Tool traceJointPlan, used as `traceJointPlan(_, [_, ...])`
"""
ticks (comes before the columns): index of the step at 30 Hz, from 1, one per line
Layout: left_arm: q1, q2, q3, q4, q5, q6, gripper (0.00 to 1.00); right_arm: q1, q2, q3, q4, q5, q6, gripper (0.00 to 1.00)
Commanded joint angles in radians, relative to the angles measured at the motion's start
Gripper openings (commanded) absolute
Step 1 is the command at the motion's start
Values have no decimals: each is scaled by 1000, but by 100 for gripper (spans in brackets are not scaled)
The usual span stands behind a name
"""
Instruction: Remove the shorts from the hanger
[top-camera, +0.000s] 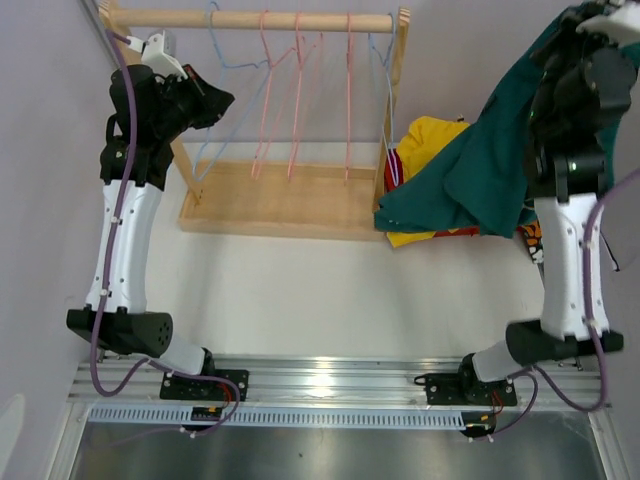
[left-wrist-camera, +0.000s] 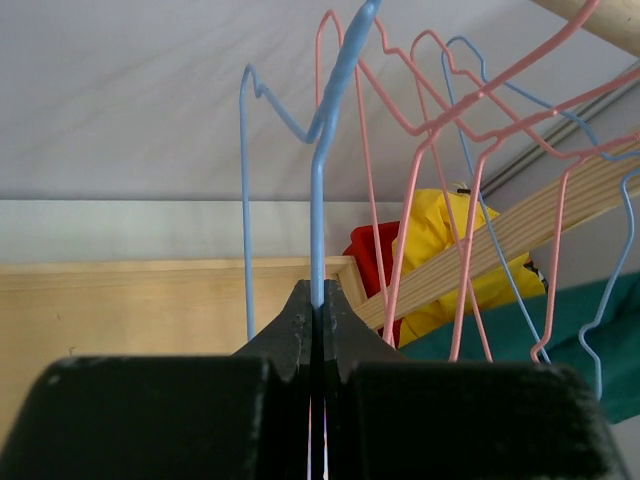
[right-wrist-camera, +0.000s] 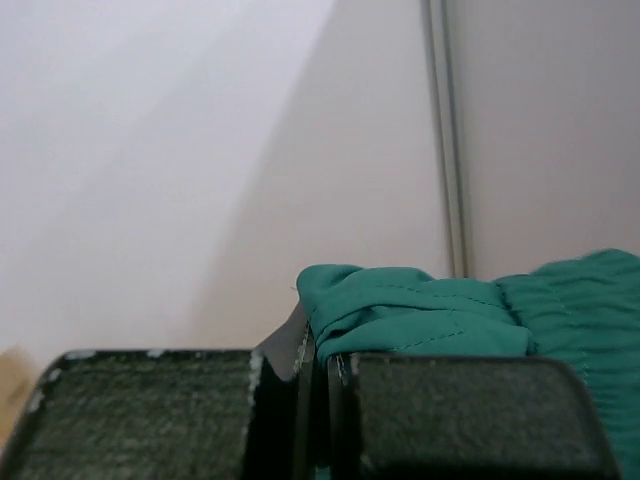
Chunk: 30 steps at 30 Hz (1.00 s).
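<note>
The right jaws are clenched on the dark green shorts, which hang downward from them over the far right corner of the bench; the left jaws grasp a blue hanger at far left

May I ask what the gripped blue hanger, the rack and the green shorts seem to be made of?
The blue hanger looks like thin wire with a smooth coloured coating, probably coated metal given its tight bends. The rack is pale wood with visible grain. The green shorts are soft matte fabric, draping and bunching.
</note>
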Motion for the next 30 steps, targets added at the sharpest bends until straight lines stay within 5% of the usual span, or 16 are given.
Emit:
traceJointPlan(1, [0, -69, -30, 79, 19, 29, 0, -158, 202, 191, 29, -267, 97, 0])
traceJointPlan(5, [0, -81, -33, 79, 22, 28, 0, -221, 410, 315, 84, -348, 146, 0])
traceJointPlan(9, [0, -91, -34, 71, 16, 39, 0, -267, 499, 205, 222, -443, 222, 0])
traceJointPlan(14, [0, -101, -39, 58, -4, 46, 0, -260, 470, -209, 365, -515, 304, 0])
traceJointPlan(21, [0, -75, 36, 15, -13, 57, 0, -217, 237, -799, 624, -353, 429, 0])
traceJointPlan(22, [0, -62, 57, 13, -10, 54, 0, -190, 211, -841, 624, -347, 439, 21])
traceJointPlan(24, [0, -43, 70, 10, 1, 45, 0, -177, 144, -922, 589, -354, 476, 99])
traceJointPlan(30, [-40, 27, 168, -4, 1, 28, 0, -111, -54, -1089, 506, -342, 453, 99])
